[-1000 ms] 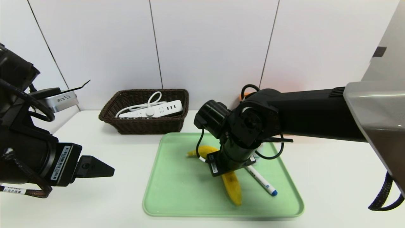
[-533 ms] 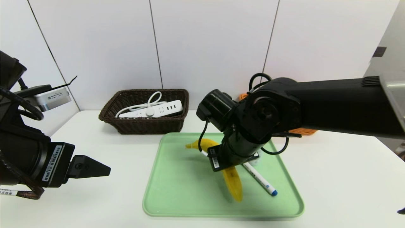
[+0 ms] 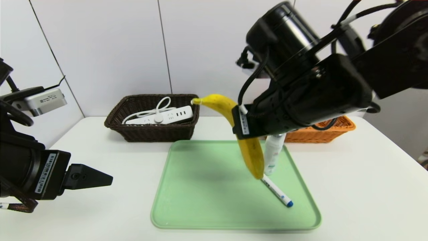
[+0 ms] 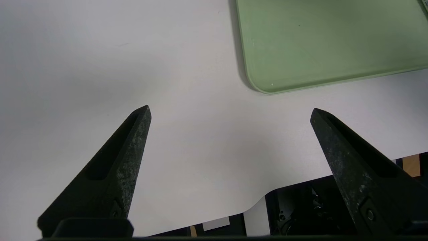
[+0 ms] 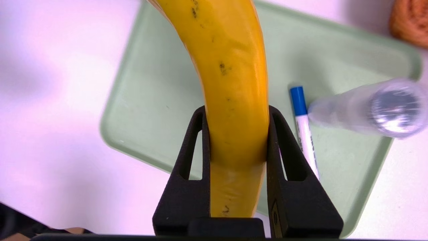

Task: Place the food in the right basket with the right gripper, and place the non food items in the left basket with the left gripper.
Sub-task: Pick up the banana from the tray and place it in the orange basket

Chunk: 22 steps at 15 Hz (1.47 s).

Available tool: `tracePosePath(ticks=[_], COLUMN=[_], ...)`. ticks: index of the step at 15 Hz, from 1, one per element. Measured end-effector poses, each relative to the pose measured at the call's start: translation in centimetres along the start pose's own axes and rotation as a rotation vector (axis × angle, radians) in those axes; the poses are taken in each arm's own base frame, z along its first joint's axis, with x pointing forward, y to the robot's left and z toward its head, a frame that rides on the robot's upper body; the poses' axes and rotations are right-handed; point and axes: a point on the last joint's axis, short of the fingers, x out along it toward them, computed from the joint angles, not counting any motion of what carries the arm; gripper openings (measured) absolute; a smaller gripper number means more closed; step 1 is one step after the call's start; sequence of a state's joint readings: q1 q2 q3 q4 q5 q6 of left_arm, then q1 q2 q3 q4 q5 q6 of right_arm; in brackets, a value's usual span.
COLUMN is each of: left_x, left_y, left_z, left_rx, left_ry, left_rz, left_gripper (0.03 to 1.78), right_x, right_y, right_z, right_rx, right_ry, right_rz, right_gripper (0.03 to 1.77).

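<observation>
Banana (image 3: 249, 147) clamped in R gripper (image 5: 235, 115), jaws pressed tight on both sides of fruit at mid-length. Fruit hangs in air above green tray (image 3: 200, 201), clear of tray floor; stem end points toward L basket, other end hangs down over pen. R gripper sits high over tray's middle, angled down.

Pen (image 3: 277, 191), white w/ blue cap, lies flat on tray, right side, cap toward far edge. Bottle (image 3: 272, 155), white w/ clear cap, stands on tray just beside hanging banana, its top hidden behind R gripper in head view. Bottle blurred in R wrist view; contact w/ banana cannot be told.

L basket (image 3: 133, 134), dark brown, at far left of table (image 3: 117, 207); power strip (image 3: 164, 115) w/ coiled cord lies inside it. R basket (image 3: 337, 129), orange, at far right behind tray, mostly hidden by R arm; contents not visible.

L gripper (image 4: 230, 110) spread wide, nothing between fingers (image 4: 127, 160). Hovers over bare table, left of tray, near front edge.
</observation>
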<state>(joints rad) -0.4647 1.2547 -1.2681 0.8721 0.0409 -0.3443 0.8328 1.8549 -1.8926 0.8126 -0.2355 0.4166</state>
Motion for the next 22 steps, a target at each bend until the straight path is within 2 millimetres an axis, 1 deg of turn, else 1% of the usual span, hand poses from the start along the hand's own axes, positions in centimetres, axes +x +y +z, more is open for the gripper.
tracePosePath(ticks=[2, 5, 7, 9, 12, 16, 18, 22], left_x=[-0.1, -0.2, -0.3, -0.3, -0.2, -0.2, -0.1, 0.2], left_y=[0.0, 0.0, 0.0, -0.1, -0.1, -0.1, -0.2, -0.3], left_z=[0.0, 0.0, 0.1, 0.2, 0.1, 0.3, 0.4, 0.8], left_rx=[0.0, 0.001, 0.002, 0.002, 0.002, 0.005, 0.005, 0.005], left_ry=[-0.004, -0.008, -0.018, -0.026, -0.024, -0.043, -0.043, -0.065], left_rz=[-0.002, -0.003, -0.008, -0.012, -0.012, -0.02, -0.018, -0.027], left_gripper=[1.69, 1.69, 1.69, 1.69, 1.69, 1.69, 1.69, 1.69], right_x=[-2.7, -5.8, -6.9, -7.3, -7.4, -6.5, -5.6, -2.7], right_y=[-1.1, -3.8, -6.1, -8.9, -12.7, -16.7, -18.7, -21.3], right_z=[0.9, 1.6, 1.5, 1.2, 0.4, 0.2, 0.7, 2.5], right_rx=[0.033, 0.087, 0.114, 0.109, 0.012, -0.234, -0.375, -0.587], right_ry=[-0.084, -0.164, -0.183, -0.178, -0.145, -0.116, -0.105, -0.12], right_rz=[0.007, -0.024, -0.078, -0.164, -0.292, -0.431, -0.499, -0.597], right_gripper=[0.45, 0.45, 0.45, 0.45, 0.45, 0.45, 0.45, 0.45])
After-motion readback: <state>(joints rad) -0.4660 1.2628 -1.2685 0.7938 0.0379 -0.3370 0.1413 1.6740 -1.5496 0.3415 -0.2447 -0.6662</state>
